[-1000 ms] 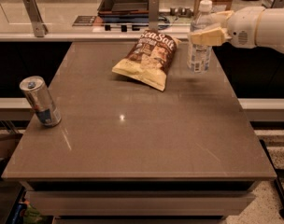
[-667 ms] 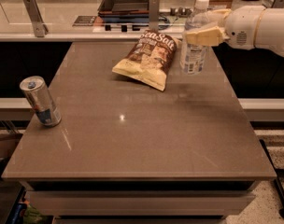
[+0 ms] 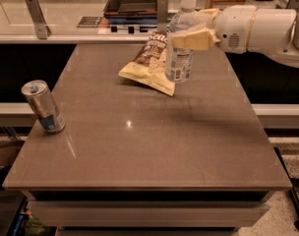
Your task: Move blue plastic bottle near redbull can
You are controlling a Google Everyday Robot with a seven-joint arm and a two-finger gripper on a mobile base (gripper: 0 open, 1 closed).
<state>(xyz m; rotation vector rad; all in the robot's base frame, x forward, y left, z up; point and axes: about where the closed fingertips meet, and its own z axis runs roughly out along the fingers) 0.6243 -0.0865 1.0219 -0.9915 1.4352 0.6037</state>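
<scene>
The blue plastic bottle (image 3: 180, 43) is clear with a white cap and a pale label. My gripper (image 3: 191, 33) is shut on its upper body and holds it upright, lifted off the table, in front of the chip bag. The white arm reaches in from the right. The redbull can (image 3: 43, 106) stands slightly tilted near the table's left edge, far to the left of the bottle.
A chip bag (image 3: 151, 61) lies at the back middle of the brown table (image 3: 139, 146). Behind the table runs a counter with a dark tray (image 3: 132, 1) and a metal bracket (image 3: 36, 16).
My gripper has carried the bottle to the left, from the table's back right to in front of the chip bag. The can and the bag have not moved.
</scene>
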